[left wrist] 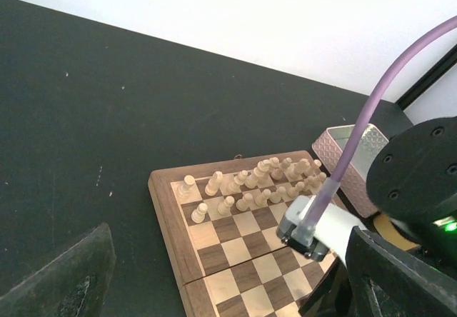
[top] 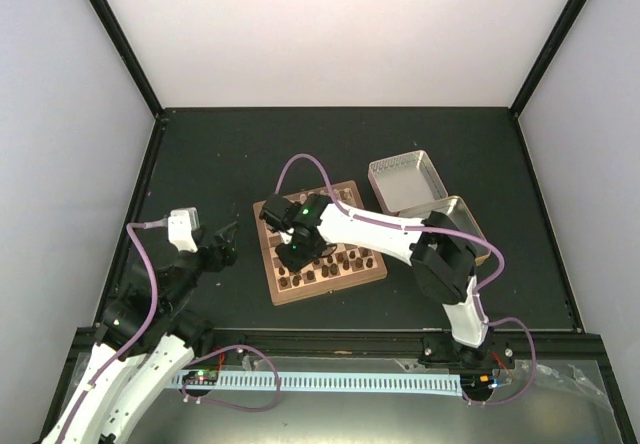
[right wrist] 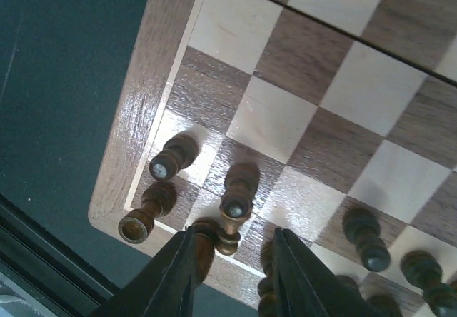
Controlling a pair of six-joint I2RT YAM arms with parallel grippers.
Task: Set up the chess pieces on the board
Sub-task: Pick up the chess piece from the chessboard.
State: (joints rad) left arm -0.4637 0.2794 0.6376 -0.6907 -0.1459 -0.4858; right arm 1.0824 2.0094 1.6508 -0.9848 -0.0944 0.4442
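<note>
**A:** What is being gripped by the right two-finger gripper (right wrist: 232, 263)?

**B:** Nothing, as far as can be judged; its jaws are being shown partly apart, straddling one small dark brown wooden chessman (right wrist: 236, 210); no contact with either finger is being shown. That piece is standing close to a corner of the small chequered wooden chessboard (right wrist: 146, 110); other dark pieces (right wrist: 170, 161) are being seen upright just beside it, and more along the same edge.

**A:** And the rest of the task?

**B:** The pale cream wooden chessmen (left wrist: 250, 185) are being seen in two rows along the opposite edge; that side is being judged done. The dark side is being judged only partly laid out; its count is being hidden by the arm. The left gripper (top: 228, 236) is being held open and empty over the black table (top: 300, 144), apart from the board; two square metal tin halves (top: 408, 182) are lying near the board's far right corner.
</note>
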